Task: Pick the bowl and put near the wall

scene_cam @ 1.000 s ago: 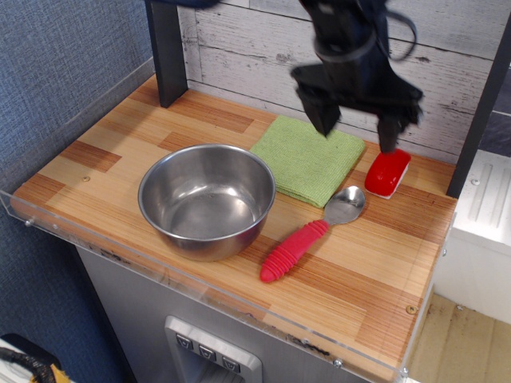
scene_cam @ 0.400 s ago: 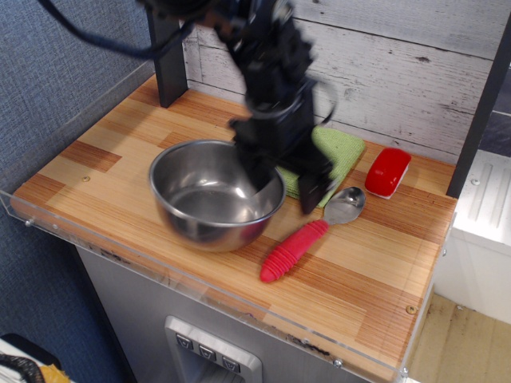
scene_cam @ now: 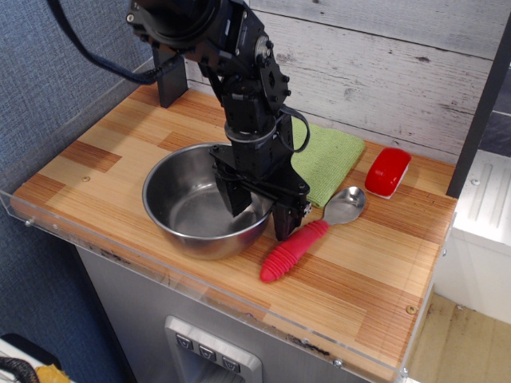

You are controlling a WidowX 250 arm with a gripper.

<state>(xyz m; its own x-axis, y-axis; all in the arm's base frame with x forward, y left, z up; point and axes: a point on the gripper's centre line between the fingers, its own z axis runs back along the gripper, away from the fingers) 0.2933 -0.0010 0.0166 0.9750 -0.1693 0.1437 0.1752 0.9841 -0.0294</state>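
The shiny steel bowl [scene_cam: 185, 209] stands on the wooden tabletop, left of centre. My gripper [scene_cam: 262, 209] points down over the bowl's right rim. One finger [scene_cam: 235, 195] is inside the bowl and the other [scene_cam: 288, 220] is outside it, with the rim between them. The jaws still stand apart, and I see no firm pinch on the rim. The whitewashed plank wall [scene_cam: 399, 64] runs along the back of the table, behind the bowl and the arm.
A green cloth [scene_cam: 326, 155] lies behind the gripper, partly hidden by it. A spoon with a red handle [scene_cam: 293, 250] lies just right of the bowl. A red block [scene_cam: 387, 171] sits near the wall. A black post [scene_cam: 169, 80] stands back left. A blue panel [scene_cam: 56, 72] is on the left.
My gripper came from high near the wall, down and left to the bowl's right rim, and now straddles it lower. The bowl shifted slightly.
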